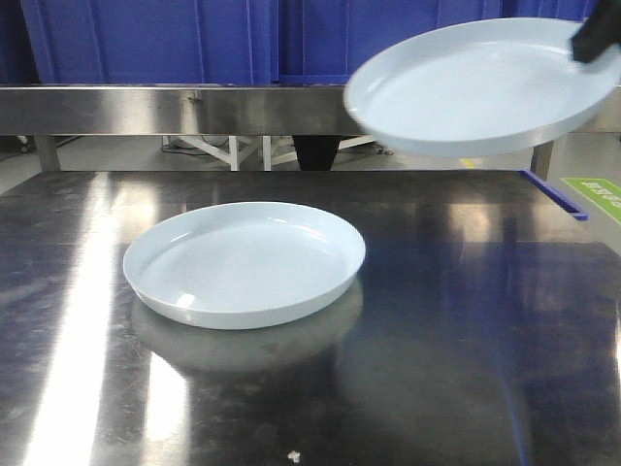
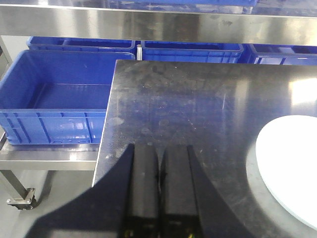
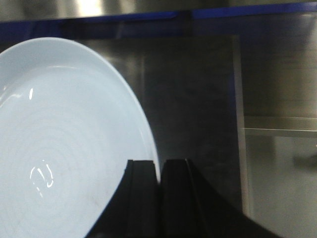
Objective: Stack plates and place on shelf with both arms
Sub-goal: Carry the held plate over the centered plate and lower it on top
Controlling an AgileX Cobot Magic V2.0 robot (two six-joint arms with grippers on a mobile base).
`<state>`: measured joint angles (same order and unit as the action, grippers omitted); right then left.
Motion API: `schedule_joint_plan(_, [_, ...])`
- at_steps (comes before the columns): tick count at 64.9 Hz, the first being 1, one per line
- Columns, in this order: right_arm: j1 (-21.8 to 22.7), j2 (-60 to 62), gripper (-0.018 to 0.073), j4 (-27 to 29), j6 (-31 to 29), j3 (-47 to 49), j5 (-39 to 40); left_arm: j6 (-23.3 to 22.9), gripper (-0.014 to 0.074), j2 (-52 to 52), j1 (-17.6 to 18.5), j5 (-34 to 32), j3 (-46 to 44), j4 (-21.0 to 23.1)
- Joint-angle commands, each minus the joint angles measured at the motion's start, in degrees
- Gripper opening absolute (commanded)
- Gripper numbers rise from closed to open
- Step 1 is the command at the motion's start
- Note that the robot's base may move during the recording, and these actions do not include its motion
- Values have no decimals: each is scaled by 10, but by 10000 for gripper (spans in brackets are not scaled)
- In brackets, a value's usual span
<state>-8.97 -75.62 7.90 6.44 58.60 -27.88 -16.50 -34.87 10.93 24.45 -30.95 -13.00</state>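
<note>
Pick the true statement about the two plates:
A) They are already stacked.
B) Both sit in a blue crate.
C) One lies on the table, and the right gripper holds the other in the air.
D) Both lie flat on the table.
C: one plate rests on the steel table, while the right gripper holds the second plate raised and tilted.

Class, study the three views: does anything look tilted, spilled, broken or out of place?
The lifted plate hangs tilted in the air, gripped at its rim by the right gripper. The second plate lies flat on the table. Nothing looks spilled or broken.
</note>
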Motion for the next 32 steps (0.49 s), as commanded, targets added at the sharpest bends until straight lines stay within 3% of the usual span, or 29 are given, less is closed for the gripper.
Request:
schedule_joint_plan(1, [-39,-8,20,11,-2,22,54,-5,83,1,1,-47,-17,-4])
schedule_joint_plan(16, [-122,-82,20,15,-2,47,75,-5,83,1,1,-47,-17,-4])
schedule_joint_plan(32, [-160,-150,20,15,-2,113,67,-5,83,1,1,-47,-17,-4])
